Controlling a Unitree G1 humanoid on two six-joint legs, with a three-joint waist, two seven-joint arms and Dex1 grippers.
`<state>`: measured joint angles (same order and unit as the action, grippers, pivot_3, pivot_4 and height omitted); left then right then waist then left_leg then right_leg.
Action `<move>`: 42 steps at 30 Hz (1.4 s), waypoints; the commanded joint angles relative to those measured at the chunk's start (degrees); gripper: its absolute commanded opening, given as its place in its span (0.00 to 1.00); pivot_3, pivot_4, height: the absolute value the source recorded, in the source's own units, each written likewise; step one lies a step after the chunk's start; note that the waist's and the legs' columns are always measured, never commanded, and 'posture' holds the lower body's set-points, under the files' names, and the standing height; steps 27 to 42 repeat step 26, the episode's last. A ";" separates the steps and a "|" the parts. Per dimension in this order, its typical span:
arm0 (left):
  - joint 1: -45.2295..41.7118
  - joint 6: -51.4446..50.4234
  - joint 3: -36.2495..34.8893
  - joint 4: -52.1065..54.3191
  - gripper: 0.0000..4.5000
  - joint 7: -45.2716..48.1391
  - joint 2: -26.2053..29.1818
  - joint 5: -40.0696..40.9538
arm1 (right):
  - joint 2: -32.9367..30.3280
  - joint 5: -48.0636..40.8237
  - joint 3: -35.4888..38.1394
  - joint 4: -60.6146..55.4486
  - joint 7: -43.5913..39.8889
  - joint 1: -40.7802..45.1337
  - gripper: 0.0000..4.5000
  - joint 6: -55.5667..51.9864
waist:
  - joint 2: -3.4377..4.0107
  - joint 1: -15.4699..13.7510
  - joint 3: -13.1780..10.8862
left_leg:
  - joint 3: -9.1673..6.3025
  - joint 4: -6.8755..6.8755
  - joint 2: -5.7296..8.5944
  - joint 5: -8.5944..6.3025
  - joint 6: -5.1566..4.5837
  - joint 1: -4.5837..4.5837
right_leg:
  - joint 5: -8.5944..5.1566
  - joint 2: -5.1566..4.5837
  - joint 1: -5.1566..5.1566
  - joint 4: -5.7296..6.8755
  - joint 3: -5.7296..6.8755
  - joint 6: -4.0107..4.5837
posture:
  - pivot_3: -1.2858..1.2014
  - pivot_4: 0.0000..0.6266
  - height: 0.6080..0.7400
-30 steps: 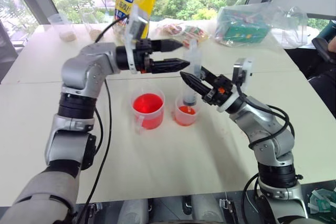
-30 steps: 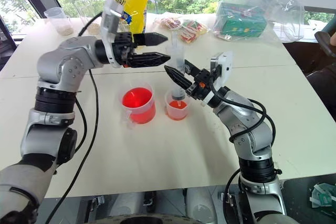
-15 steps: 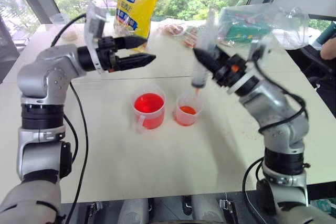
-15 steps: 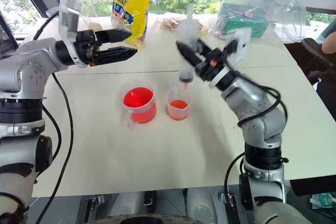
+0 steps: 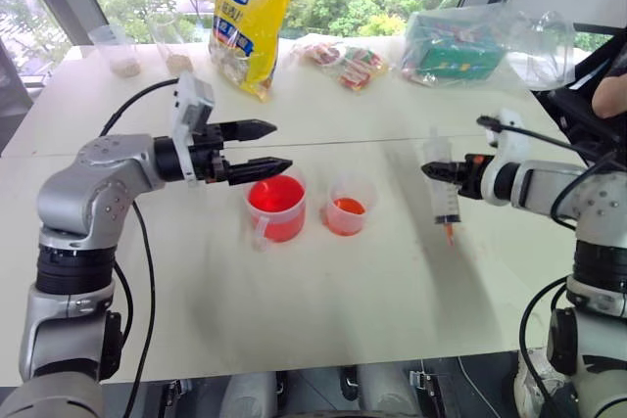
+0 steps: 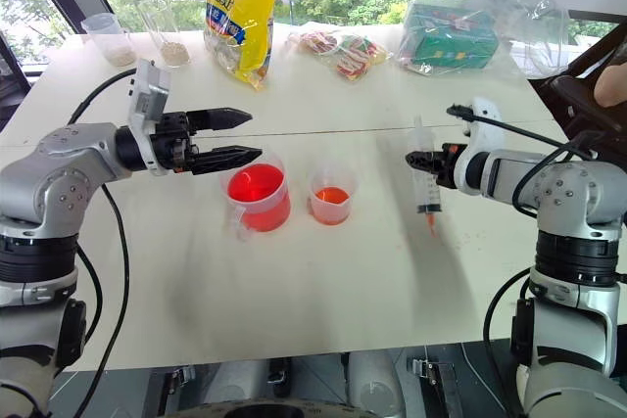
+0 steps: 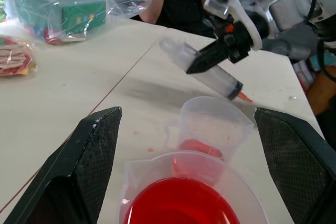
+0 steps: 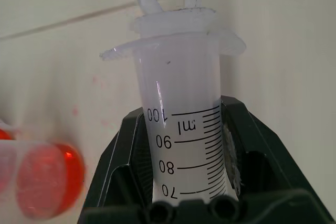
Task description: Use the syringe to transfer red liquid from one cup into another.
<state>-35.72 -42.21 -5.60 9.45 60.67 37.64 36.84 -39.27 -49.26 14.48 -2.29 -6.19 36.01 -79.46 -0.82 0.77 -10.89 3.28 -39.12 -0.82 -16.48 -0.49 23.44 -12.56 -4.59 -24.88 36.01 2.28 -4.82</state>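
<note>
Your right gripper (image 6: pixel 431 162), clamped on the large clear plastic syringe (image 6: pixel 425 183), should set it down gently; the left gripper (image 6: pixel 230 136) gapes empty.

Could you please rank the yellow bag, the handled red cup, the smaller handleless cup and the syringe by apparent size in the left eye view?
1. yellow bag, largest though farthest
2. handled red cup
3. and 4. smaller handleless cup and syringe: the cup is wider, the syringe longer, so I won't rank these two.
</note>
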 commanded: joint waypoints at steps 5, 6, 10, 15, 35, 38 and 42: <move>2.22 -0.01 -1.33 5.64 0.93 -2.17 1.15 1.67 | 0.81 5.30 -1.49 1.60 -4.27 -1.26 0.53 2.50 | 0.00 -0.07 0.00 | 0.00 -0.01 0.00 0.00 0.00 0.00 | 0.00 0.02 0.01 -0.01 0.00 -0.01 | 0.52 0.24 1.00; 2.44 -0.31 -1.40 6.07 0.93 -2.47 1.20 1.96 | 0.98 5.74 -1.62 1.87 -4.84 -1.29 0.62 2.66 | 0.00 -0.07 0.00 | 0.00 -0.01 0.00 0.00 0.00 0.00 | 0.00 0.02 0.01 -0.02 0.00 -0.01 | 0.52 0.24 1.00; 2.43 -0.95 -1.41 6.43 0.93 -3.41 1.47 2.87 | 1.02 7.01 -1.81 1.95 -6.68 -0.24 0.99 2.37 | 0.00 -0.10 0.00 | -0.01 -0.01 0.00 0.00 0.00 0.00 | 0.00 0.02 0.01 -0.01 0.00 -0.01 | 0.52 0.24 1.00; 2.64 -1.47 -1.73 6.52 0.93 -3.56 2.56 3.48 | -2.97 6.28 -1.96 -4.71 -12.21 -0.13 0.99 2.46 | 0.02 -0.12 -0.01 | -0.01 -0.02 0.01 0.00 0.00 0.01 | -0.01 0.02 0.00 -0.02 0.01 -0.02 | 0.52 0.24 1.00; 3.60 -4.43 -2.80 8.81 0.93 -5.36 4.88 6.91 | -15.84 -9.66 9.33 -25.56 -30.01 -5.55 0.99 1.51 | -0.03 -0.27 -0.03 | -0.09 -0.01 -0.01 -0.01 0.00 -0.01 | -0.03 0.03 0.09 -0.14 0.05 -0.04 | 0.52 0.24 1.00; 3.60 -4.43 -2.80 8.81 0.93 -5.36 4.88 6.91 | -15.84 -9.66 9.33 -25.56 -30.01 -5.55 0.99 1.51 | -0.03 -0.27 -0.03 | -0.09 -0.01 -0.01 -0.01 0.00 -0.01 | -0.03 0.03 0.09 -0.14 0.05 -0.04 | 0.52 0.24 1.00; 3.60 -4.43 -2.80 8.81 0.93 -5.36 4.88 6.91 | -15.84 -9.66 9.33 -25.56 -30.01 -5.55 0.99 1.51 | -0.03 -0.27 -0.03 | -0.09 -0.01 -0.01 -0.01 0.00 -0.01 | -0.03 0.03 0.09 -0.14 0.05 -0.04 | 0.52 0.24 1.00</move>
